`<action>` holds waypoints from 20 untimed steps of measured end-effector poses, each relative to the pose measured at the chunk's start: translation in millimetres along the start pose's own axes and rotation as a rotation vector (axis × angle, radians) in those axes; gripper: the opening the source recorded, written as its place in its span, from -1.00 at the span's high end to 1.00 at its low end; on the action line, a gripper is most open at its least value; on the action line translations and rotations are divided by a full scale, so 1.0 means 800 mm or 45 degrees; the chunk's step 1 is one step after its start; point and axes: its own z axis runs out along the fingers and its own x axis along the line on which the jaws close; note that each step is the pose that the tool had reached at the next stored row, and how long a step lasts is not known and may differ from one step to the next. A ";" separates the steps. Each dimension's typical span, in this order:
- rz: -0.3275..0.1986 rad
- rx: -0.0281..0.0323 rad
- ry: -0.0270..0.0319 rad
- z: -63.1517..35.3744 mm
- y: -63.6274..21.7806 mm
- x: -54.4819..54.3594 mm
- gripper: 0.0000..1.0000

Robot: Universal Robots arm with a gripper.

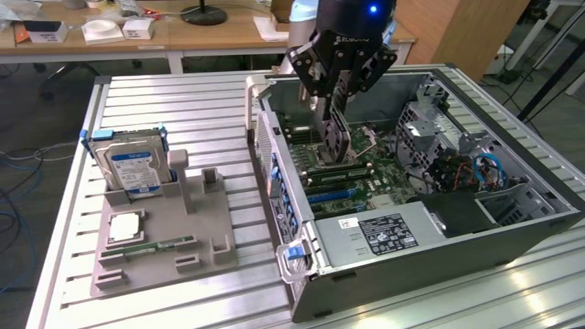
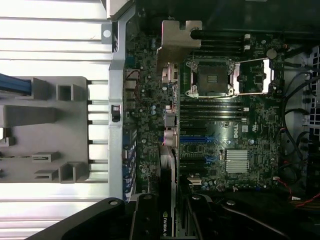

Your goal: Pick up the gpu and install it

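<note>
Black-fingered, your gripper [image 1: 338, 103] clenches the gpu [image 1: 336, 140] upright over the motherboard [image 1: 370, 171]. In the exterior view the blue slot [image 1: 331, 195] lies at its six o'clock; lowered skewed, I judge its connector could jam beside that slot.

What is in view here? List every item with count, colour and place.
gpu: one, dark, silver bracket, upright in the gripper over the motherboard.
computer case: one, dark grey, open, on the exterior view's right.
motherboard: one, green, inside the case.
power supply: one, silver, at the case's near end.
hard drive: one, silver with blue label, upright in the fixture.
fixture: one, grey, on the table beside the case.
RAM stick: one, green, flat in the fixture.
table: one, silver slatted, under everything.
desk: one, wooden, behind the table.
gripper: one, black, shut on the gpu.
</note>
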 end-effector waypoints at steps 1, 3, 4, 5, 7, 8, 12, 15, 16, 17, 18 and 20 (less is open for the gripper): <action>0.000 0.0001 0.0000 0.000 0.000 -0.001 0.48; 0.000 0.0001 0.0001 0.000 0.000 -0.004 0.48; 0.000 0.0000 0.0000 0.000 0.000 -0.005 0.48; 0.000 0.0001 0.0001 0.000 0.000 -0.006 0.48; 0.000 0.0000 0.0000 0.000 0.000 -0.008 0.48; 0.000 0.0000 0.0000 0.000 0.000 -0.009 0.48; 0.000 0.0000 0.0000 0.000 0.000 -0.013 0.48; 0.000 0.0001 0.0000 0.000 0.000 -0.016 0.48; 0.000 0.0001 0.0000 0.000 0.000 -0.017 0.48; 0.000 0.0001 0.0000 0.000 0.000 -0.018 0.48; 0.000 0.0001 0.0000 0.000 0.000 -0.019 0.48; 0.000 0.0000 0.0000 0.000 0.000 -0.020 0.48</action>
